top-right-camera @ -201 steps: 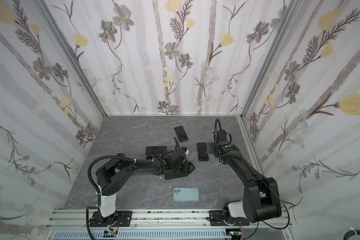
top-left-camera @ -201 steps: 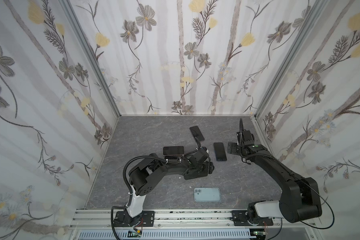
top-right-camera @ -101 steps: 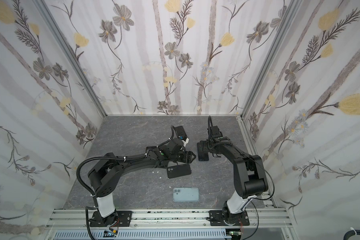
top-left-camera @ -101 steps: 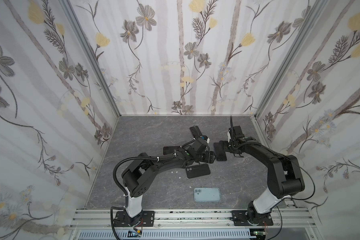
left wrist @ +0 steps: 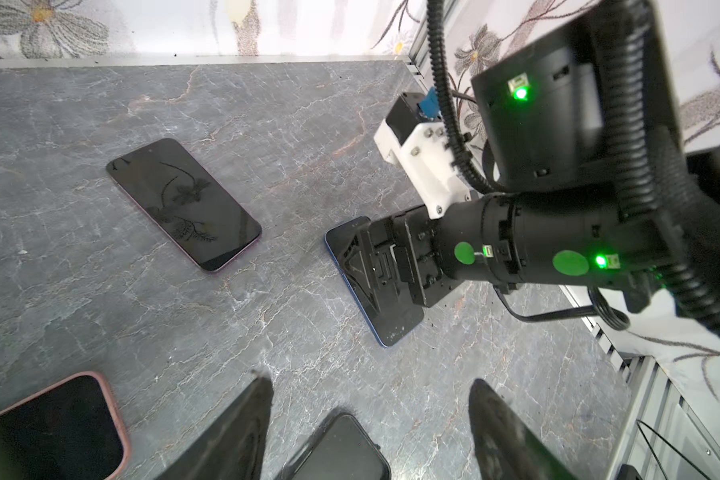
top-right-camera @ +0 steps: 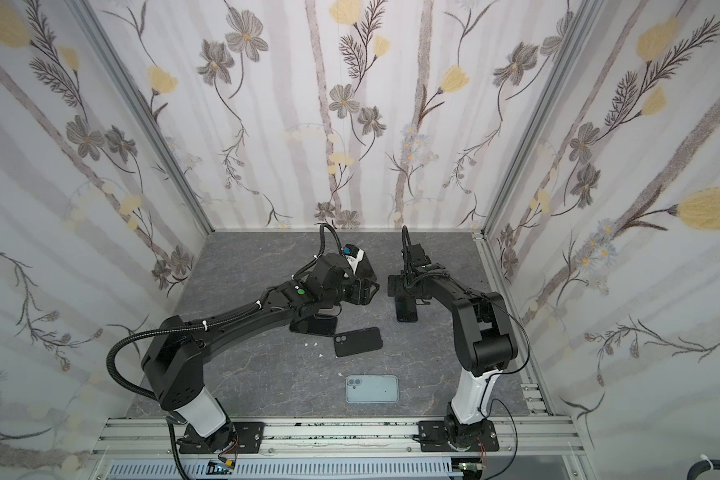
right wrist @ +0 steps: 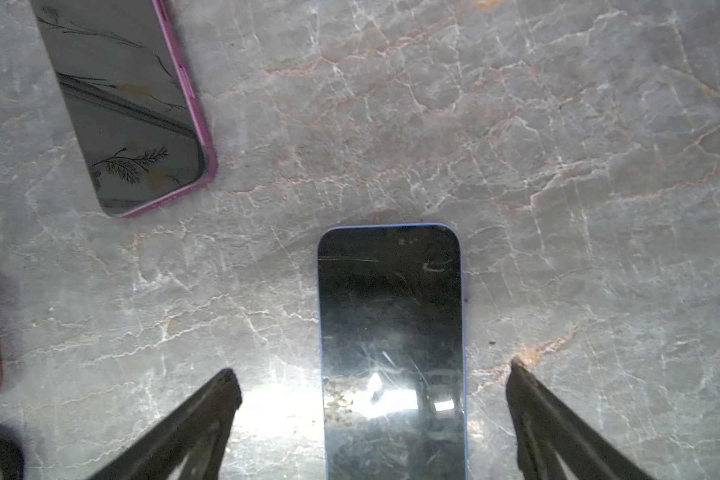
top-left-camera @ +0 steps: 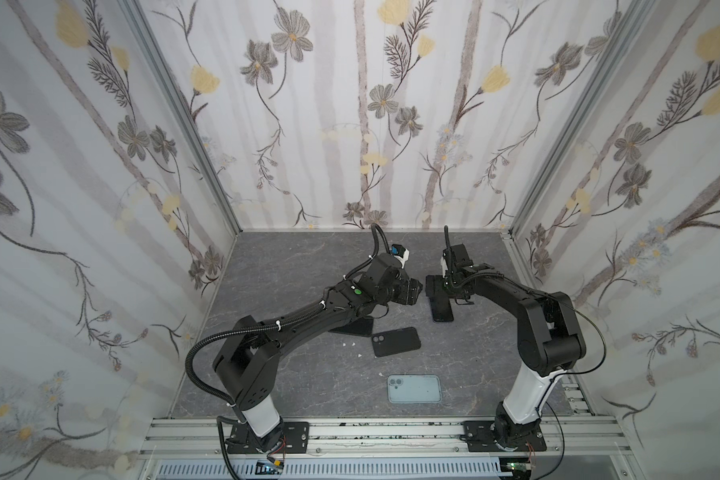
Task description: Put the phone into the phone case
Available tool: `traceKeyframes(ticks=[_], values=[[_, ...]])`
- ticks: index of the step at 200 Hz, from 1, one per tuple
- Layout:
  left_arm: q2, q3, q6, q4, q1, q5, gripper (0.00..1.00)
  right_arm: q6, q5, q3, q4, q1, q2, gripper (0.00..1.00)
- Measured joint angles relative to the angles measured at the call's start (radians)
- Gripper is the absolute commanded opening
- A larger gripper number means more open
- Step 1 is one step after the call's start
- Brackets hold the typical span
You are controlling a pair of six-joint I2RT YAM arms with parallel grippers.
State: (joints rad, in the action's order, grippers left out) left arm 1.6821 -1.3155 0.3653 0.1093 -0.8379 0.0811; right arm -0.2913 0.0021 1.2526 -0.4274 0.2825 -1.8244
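A black phone case (top-left-camera: 395, 341) with a camera cut-out lies flat mid-table; in the left wrist view its corner (left wrist: 341, 449) shows low between my fingers. The blue-edged phone (right wrist: 391, 332) lies screen up further back on the right (top-left-camera: 442, 311). My right gripper (right wrist: 373, 374) hangs just over its far end, open, one finger on each side and apart from its edges. My left gripper (top-left-camera: 411, 291) hovers open and empty, behind the case and facing the right gripper (left wrist: 371, 266).
A purple-edged phone (left wrist: 184, 203) lies towards the back wall. A phone in a pink case (left wrist: 51, 424) lies partly under my left arm (top-right-camera: 312, 325). A light blue slab with camera lenses (top-left-camera: 413, 388) lies near the front rail.
The left gripper has risen off the black case and moved back, leaving it on the table. The right gripper has swung left over the blue-edged phone.
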Motion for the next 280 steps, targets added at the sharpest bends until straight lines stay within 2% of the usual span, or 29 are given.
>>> traceKeyframes(ticks=[57, 90, 122, 163, 280], values=[[-0.106, 0.01, -0.074, 0.023, 0.005, 0.018, 0.76, 0.035, 0.013, 0.046, -0.047, 0.04, -0.01, 0.99], [-0.257, 0.134, -0.113, 0.025, 0.005, -0.011, 0.79, 0.061, 0.026, 0.047, -0.072, 0.049, -0.014, 0.99], [-0.327, 0.228, -0.183, 0.036, 0.015, -0.077, 0.8, 0.064, 0.039, 0.045, -0.076, 0.056, -0.033, 0.99], [-0.338, 0.271, -0.218, 0.033, 0.015, -0.099, 0.8, 0.057, 0.058, 0.018, -0.08, 0.055, -0.096, 1.0], [-0.362, 0.308, -0.239, 0.013, 0.018, -0.079, 0.8, 0.019, 0.083, -0.05, -0.052, 0.063, -0.081, 1.0]])
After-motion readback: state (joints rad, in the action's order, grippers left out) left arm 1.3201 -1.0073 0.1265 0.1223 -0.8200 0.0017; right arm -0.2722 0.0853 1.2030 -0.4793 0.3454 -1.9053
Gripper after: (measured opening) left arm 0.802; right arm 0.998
